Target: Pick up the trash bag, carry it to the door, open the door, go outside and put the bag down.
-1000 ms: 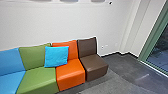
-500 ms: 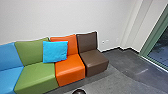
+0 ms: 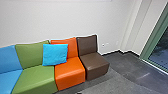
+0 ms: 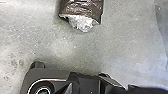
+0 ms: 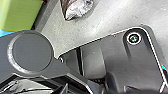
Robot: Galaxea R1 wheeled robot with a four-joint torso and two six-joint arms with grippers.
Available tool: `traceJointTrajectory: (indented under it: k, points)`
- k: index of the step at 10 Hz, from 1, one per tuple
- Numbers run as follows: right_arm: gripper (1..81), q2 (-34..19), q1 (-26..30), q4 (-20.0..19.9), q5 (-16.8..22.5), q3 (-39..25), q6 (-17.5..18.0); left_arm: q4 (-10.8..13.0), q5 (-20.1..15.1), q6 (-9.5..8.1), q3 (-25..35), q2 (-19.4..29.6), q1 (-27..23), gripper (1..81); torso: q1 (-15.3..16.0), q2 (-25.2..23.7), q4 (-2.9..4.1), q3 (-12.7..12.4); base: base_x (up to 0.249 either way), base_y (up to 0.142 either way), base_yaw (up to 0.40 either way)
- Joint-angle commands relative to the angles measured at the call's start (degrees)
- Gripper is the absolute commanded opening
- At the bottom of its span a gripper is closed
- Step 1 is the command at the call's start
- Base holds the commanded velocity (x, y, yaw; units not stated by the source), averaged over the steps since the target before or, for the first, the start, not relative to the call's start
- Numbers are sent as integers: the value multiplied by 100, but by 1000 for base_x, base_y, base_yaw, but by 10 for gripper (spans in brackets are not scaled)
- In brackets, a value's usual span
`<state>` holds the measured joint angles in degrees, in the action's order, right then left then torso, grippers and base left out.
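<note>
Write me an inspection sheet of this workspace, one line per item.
Surface: grey floor, a curved edge parting lighter and darker areas.
Job's things: creased dark brown bundle with crumpled silvery-white material at one end, probably the trash bag; it is not held. Green-framed glass panel; whether it is the door, cannot tell.
Clutter: bright blue cushion propped across the green seat and orange seat.
Grippers: open or shut, cannot tell.
Cables: nothing seen.
Surroundings: blue seat and brown seat at either side of those two; white wall behind.
</note>
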<state>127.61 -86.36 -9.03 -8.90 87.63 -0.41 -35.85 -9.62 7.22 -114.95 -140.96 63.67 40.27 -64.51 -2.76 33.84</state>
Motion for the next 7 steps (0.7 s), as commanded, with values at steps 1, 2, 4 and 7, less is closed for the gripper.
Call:
traceJointTrajectory:
  k: [1,2,4,7]
  points:
    - [811,-347,175,-28,355,-229,-11,-97,-444,-10,42,199,-500,811,356,-551,0,0,0,0,0]
    - [811,-435,158,-37,240,-282,-11,-106,-436,-19,42,199,-561,811,487,-761,0,0,0,0,0]
    - [811,-682,123,-55,152,-414,-11,-220,-444,-19,7,190,-737,811,763,-1207,0,0,0,0,0]
    - [811,-996,-141,-72,134,-457,-2,-203,-524,-19,-11,129,-825,811,1147,-1823,0,0,0,0,0]
